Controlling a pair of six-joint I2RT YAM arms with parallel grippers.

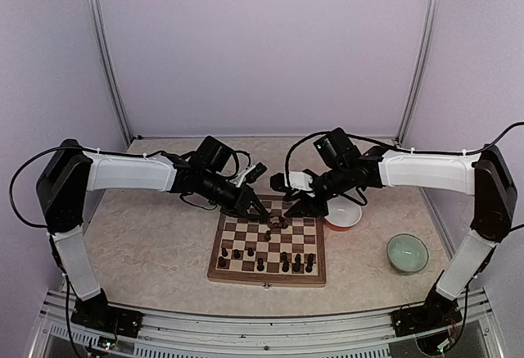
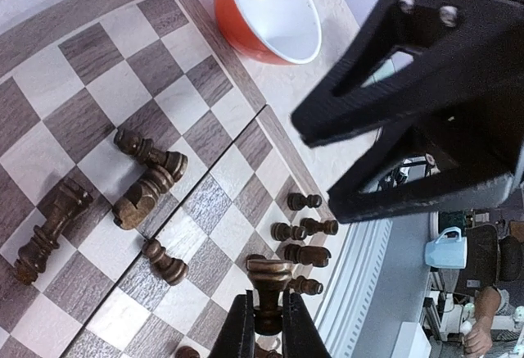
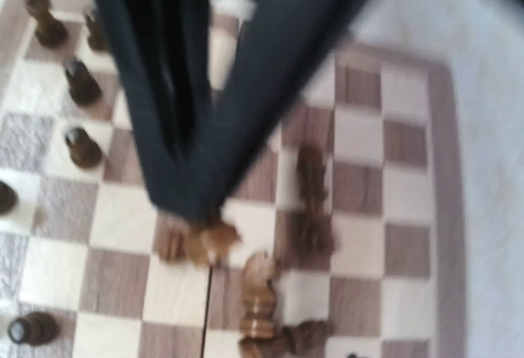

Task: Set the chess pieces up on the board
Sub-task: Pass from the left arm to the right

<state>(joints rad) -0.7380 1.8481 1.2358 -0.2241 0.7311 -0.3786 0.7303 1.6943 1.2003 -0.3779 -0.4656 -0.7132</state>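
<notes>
Clearly, left pincer [image 2: 268, 313] grips one chess piece [image 2: 268, 276].

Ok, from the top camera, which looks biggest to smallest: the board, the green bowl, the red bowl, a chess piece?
1. board
2. green bowl and red bowl: about alike; the right arm partly hides the red one, so no ranking
3. chess piece

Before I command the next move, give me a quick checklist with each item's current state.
1. Left gripper grip: ok, shut on one chess piece.
2. Right gripper open or shut: part open, though its wrist view is blurred.
3. Arm spacing: not ok, both grippers crowd the far edge of the board.
4. Fallen pieces: not ok, several lie on their sides.
5. Near-row pieces: ok, upright.
</notes>
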